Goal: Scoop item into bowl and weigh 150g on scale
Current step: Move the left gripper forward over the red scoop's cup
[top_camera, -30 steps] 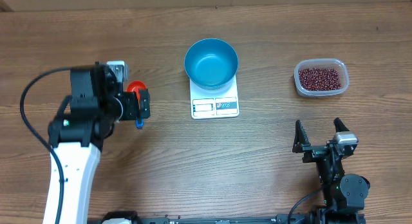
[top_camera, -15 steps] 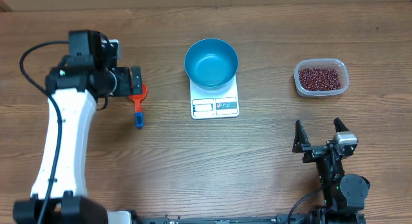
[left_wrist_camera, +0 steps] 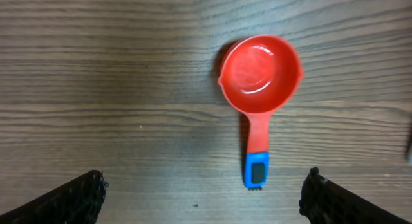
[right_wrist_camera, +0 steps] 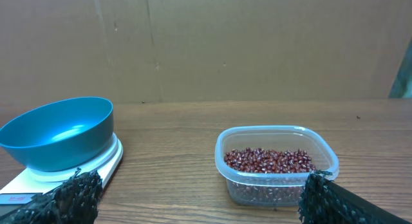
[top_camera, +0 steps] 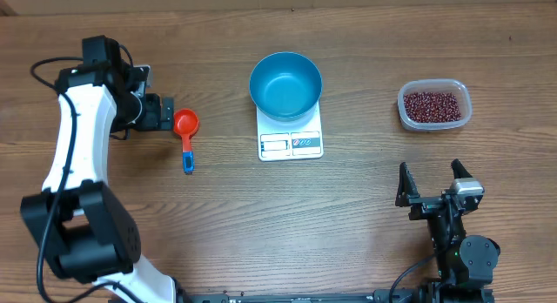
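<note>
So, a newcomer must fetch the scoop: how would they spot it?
Find the blue bowl on the white scale, then look left along the wooden table. The scoop lies there: a small empty red cup whose handle ends in a blue tip, the only bright red thing.

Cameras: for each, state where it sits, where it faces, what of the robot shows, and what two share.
Overhead: above the table, facing straight down; both arms, left gripper and right gripper show.
Left wrist: on the left arm, facing down at the red scoop; fingertips at bottom corners.
Right wrist: low, facing level toward blue bowl, scale, tub of beans; fingertips at bottom corners.
Shared: overhead and left wrist show the red scoop.
</note>
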You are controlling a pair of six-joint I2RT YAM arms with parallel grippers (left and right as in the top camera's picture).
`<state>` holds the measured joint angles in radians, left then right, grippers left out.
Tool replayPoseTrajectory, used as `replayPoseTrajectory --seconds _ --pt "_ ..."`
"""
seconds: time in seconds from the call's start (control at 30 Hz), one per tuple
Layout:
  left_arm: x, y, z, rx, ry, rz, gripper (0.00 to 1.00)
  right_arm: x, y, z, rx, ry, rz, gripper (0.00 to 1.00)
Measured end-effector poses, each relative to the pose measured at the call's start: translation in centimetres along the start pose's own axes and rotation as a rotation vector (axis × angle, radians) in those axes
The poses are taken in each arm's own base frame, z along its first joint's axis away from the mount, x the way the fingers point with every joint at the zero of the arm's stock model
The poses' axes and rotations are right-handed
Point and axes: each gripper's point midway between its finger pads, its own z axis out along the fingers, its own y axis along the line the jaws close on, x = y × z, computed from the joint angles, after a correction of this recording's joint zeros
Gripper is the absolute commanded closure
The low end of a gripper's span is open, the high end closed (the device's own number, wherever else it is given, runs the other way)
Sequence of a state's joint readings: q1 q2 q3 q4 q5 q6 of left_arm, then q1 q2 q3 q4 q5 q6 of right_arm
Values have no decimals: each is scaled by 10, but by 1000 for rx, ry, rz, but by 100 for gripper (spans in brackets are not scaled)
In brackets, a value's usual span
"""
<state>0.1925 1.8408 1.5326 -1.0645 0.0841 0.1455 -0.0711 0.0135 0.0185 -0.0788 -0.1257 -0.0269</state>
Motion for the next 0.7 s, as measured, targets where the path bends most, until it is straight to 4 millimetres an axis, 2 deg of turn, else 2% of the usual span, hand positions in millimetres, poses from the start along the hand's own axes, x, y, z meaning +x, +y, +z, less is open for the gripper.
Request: replayPoseTrajectory --seconds 0.33,0.57,0.7 --pt "-3 6 47 -1 59 11 0 0 0 0 0 0 0 0" --pt "-13 12 59 -24 33 14 0 0 0 0 0 0 0 0" --pt "-11 16 68 -44 53 14 0 0 0 0 0 0 0 0"
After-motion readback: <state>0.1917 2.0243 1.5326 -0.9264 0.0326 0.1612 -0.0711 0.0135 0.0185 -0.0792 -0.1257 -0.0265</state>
